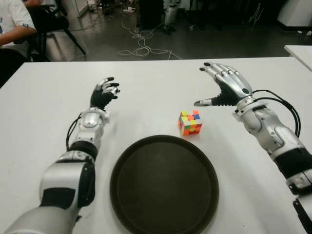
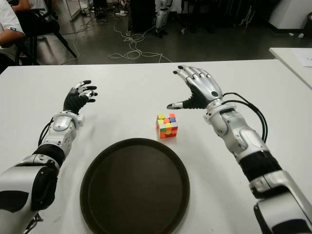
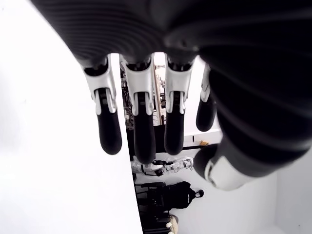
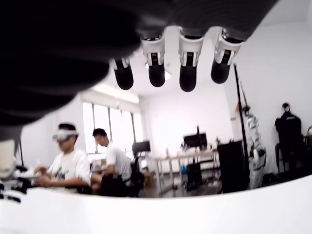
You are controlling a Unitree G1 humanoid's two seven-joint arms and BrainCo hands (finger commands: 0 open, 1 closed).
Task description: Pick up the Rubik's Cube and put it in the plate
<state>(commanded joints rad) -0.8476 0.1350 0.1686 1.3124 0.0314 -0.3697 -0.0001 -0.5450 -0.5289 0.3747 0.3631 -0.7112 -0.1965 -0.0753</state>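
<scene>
Right eye view: the robot's right hand [image 2: 195, 90] hovers above the white desk [image 2: 146, 87], palm down, fingers spread and thumb extended toward its left, holding nothing. Its silver forearm runs back toward the near right corner, black cables [image 2: 253, 114] looping beside the wrist. Seen from the right wrist camera, the dark fingertips [image 4: 156, 74] hang straight and apart, with nothing between them.

Just beside that hand, on its near left side, the Rubik's Cube [image 2: 166, 126] sits on the desk, apart from the thumb tip and untouched, its orange, yellow, green, red and blue stickers mixed. The cube stands just beyond the far rim of the plate [image 2: 135, 187], a round dark dish lying empty at the near middle of the desk; whether cube and rim touch cannot be told.

Well to the left, the left hand [image 2: 79, 99] shows over the desk's left half, fingers loosely curled and relaxed, grasping nothing; its own wrist camera shows the black-tipped fingers [image 3: 109, 131] hanging free over the white surface.

Beyond the far edge of the desk, cables [image 2: 129, 46] lie tangled on the dark floor [image 2: 204, 44], and a seated person [image 2: 7, 29] in a white shirt appears at the far left corner. Two seated people [image 4: 90, 165] show in the right wrist view.
</scene>
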